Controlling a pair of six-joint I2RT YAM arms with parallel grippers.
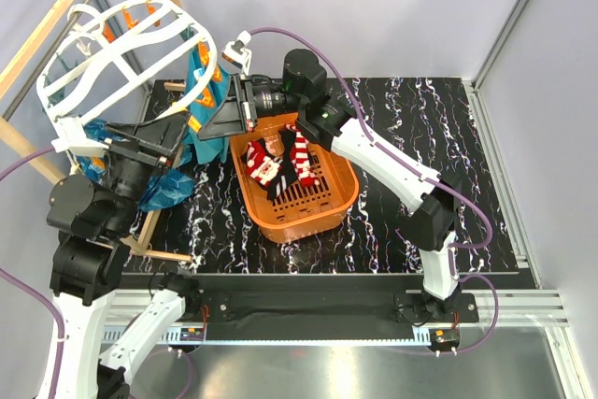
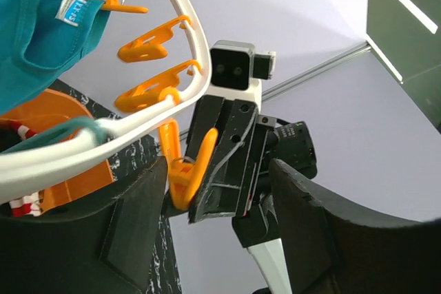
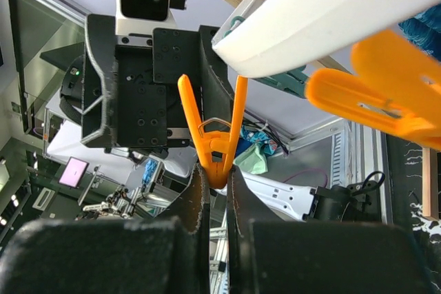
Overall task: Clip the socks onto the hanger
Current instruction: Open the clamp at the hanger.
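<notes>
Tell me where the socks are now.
In the top view, near the centre, the socks lie inside the orange basket, just right of the teal cloth.

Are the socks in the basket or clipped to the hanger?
In the basket. The striped socks lie inside the orange basket; none shows on the white hanger.

Orange basket (image 1: 348,201) on black marbled table (image 1: 448,128)

Orange plastic basket (image 1: 304,228), smooth, with a slotted floor, holding soft knitted socks (image 1: 301,158). Under the basket, a glossy black desk (image 1: 439,128) veined white like marble. Left of the basket: a smooth white plastic hanger (image 3: 324,18), a shiny orange plastic peg (image 3: 218,160), limp teal cloth (image 2: 34,18), bare pale wooden poles (image 1: 51,21). Matt, grainy black fingers (image 3: 196,204).
</notes>
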